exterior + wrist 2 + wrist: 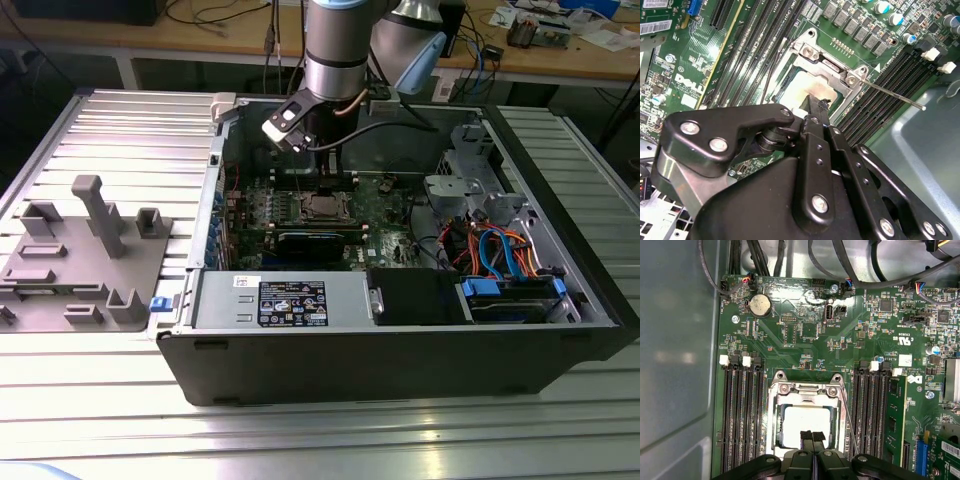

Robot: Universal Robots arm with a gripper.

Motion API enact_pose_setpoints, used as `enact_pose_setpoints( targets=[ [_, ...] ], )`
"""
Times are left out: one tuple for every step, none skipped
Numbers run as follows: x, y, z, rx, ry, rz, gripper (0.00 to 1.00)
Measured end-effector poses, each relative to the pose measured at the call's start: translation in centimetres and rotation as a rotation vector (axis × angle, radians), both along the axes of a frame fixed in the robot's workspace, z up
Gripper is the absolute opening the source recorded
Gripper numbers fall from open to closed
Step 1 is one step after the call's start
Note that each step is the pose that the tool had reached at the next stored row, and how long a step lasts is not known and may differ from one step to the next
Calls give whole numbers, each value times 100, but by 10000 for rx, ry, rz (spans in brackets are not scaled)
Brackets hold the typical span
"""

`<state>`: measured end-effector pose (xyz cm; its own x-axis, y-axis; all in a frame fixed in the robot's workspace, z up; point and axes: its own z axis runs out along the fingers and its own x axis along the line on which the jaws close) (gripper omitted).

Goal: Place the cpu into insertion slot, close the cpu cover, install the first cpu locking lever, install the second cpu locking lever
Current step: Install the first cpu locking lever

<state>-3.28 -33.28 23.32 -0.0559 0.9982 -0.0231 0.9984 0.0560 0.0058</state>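
Ribbed aluminium table (90, 400) carried an open computer case (400, 360), and a cluttered wooden workbench (560, 60) closed off the room behind it. Inside the case, the arm (335, 40) reached straight down over the insertion slot (771, 410).

In the first wrist view the gripper (812, 436) hung directly above the slot with its fingers pressed together and nothing between them. The cpu (805, 417) sat in the slot, its pale top showing through the cut-out of the cpu cover (807, 388), which lay down over it. A thin locking lever (890, 95) stood out free from the slot's corner, apparently unlatched.

The risk, by this reading, lay in that loose lever. With nothing clamping the cover, a push from the closed fingertips landing on the chip instead of the frame could skew it in the slot. A slip off the thin rod could let it spring against the memory slots (742, 415) just beside the slot.

Well apart from the slot, outside the case towards the exterior view's left, a grey fixture tray (85, 260) rested on the table.
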Motion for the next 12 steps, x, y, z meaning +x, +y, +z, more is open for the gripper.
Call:
enact_pose_setpoints(
  targets=[
    [0, 0, 0, 1, 0, 0, 11],
    [0, 0, 0, 1, 0, 0, 11],
    [0, 0, 0, 2, 0, 0, 11],
    [0, 0, 0, 2, 0, 0, 11],
    [0, 0, 0, 2, 0, 0, 11],
    [0, 0, 0, 2, 0, 3, 11],
    [0, 0, 0, 2, 0, 10, 11],
    [0, 0, 0, 1, 0, 25, 11],
    [0, 0, 0, 3, 0, 44, 11],
    [0, -1, 1, 2, 0, 54, 11],
    [0, -1, 11, 1, 1, 104, 11],
    [0, -1, 17, 3, 1, 123, 11]
  ],
)
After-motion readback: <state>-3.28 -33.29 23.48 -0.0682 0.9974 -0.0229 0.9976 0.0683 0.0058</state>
